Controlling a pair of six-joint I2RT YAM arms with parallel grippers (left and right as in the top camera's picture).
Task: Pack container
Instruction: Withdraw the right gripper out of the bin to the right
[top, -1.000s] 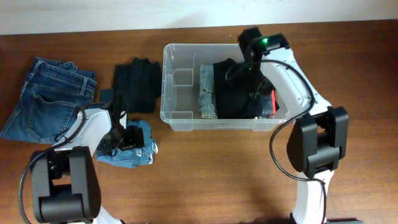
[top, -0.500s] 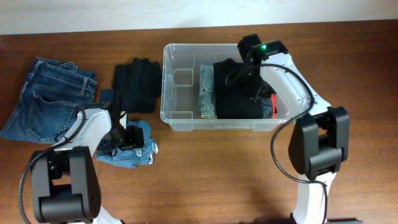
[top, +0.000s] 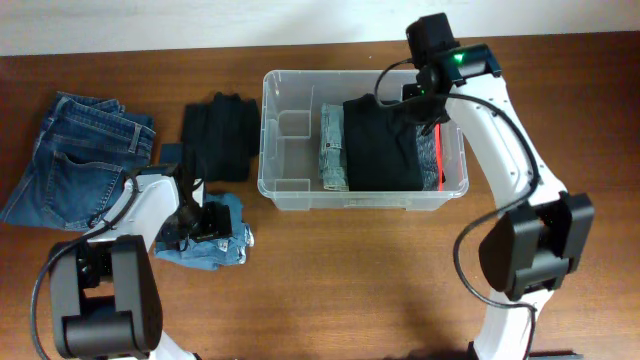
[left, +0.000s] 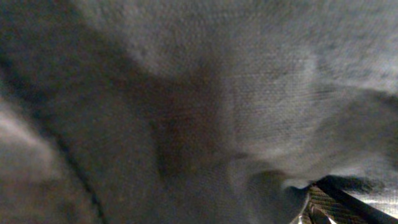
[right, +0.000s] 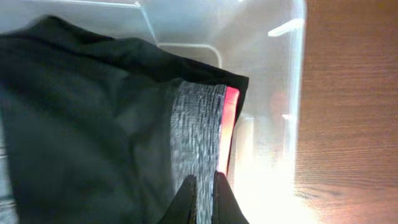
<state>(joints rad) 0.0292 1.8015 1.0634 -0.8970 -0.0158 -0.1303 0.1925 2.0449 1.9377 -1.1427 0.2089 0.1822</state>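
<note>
The container (top: 290, 190) is a clear bin in the middle of the table. Inside it lie folded light jeans (top: 333, 150), a black garment (top: 380, 145) and a grey and red garment (top: 432, 160) against the right wall. My right gripper (top: 422, 98) hangs shut over the bin's far right corner. In the right wrist view its shut tips (right: 203, 180) hover above the grey and red garment (right: 199, 124) and hold nothing. My left gripper (top: 195, 222) stands open, pressed down into a crumpled light denim piece (top: 215, 248) left of the bin. Blurred grey cloth (left: 186, 93) fills the left wrist view.
Blue jeans (top: 75, 160) lie spread at the far left. A folded black garment (top: 218, 135) sits between them and the bin. Bare wooden table (top: 350, 280) runs along the front.
My right gripper has lifted off the black garment and moved farther out, toward the bin's far right corner. The left arm has not moved.
</note>
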